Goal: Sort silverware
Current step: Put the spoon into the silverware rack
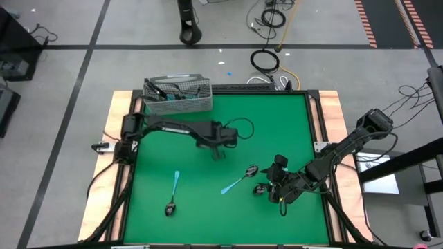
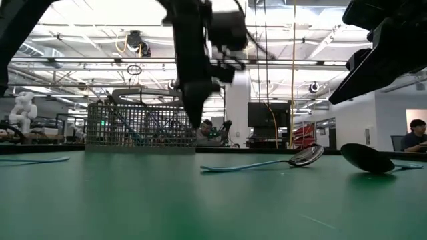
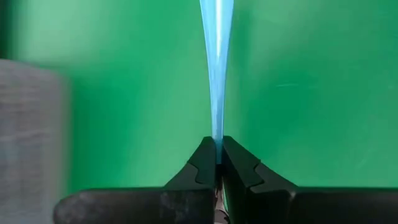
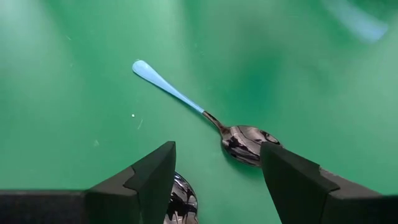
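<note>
My left gripper (image 3: 217, 140) hangs over the middle of the green mat (image 1: 291, 124), pointing steeply down, shut on a piece of silverware with a light blue handle (image 3: 217, 56). Its head is hidden, so I cannot tell fork from spoon. A blue-handled spoon (image 1: 239, 181) lies flat right of centre, and a dark spoon (image 1: 259, 188) lies beside it. My right gripper (image 4: 214, 168) hovers open above these two. Another blue-handled spoon (image 1: 172, 197) lies flat at the near left. My left gripper pinches the blue handle at its narrow part (image 3: 217, 134) between its two fingers. The handle sticks out sideways from the fingertips, across the line of the fingers, and widens away from them. Whether its far end rests on the mat, I cannot tell.
A grey wire-mesh basket (image 1: 176, 95) with several pieces of silverware in it stands at the mat's far left corner. The mat (image 2: 133, 200) is bare at the far right and along the near edge. A wooden border (image 1: 333, 111) frames it.
</note>
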Tool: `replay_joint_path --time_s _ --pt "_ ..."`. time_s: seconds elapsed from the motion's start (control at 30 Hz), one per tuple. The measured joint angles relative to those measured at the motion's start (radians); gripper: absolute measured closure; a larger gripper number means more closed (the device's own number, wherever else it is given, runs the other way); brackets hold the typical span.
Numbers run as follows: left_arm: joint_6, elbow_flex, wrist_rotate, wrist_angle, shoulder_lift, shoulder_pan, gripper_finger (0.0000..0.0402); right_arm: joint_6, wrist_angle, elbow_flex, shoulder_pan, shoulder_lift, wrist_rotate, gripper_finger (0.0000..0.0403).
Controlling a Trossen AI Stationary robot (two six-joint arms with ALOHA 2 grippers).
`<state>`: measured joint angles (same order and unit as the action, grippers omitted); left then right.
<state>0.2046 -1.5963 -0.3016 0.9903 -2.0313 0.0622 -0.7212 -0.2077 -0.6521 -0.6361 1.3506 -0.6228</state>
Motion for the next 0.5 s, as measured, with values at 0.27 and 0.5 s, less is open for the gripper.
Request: replay_joint_path --time_s 0.27,0.5 --pt "-0.177 -0.249 -0.296 0.407 0.019 0.027 0.0397 -0.008 -0.003 0.0 0.0 0.0 0.0 0.0179" --pt "-0.545 -0.378 -0.613 0.513 0.019 0.094 0.0397 -0.011 -0.005 0.0 0.0 0.0 0.0 0.0179"
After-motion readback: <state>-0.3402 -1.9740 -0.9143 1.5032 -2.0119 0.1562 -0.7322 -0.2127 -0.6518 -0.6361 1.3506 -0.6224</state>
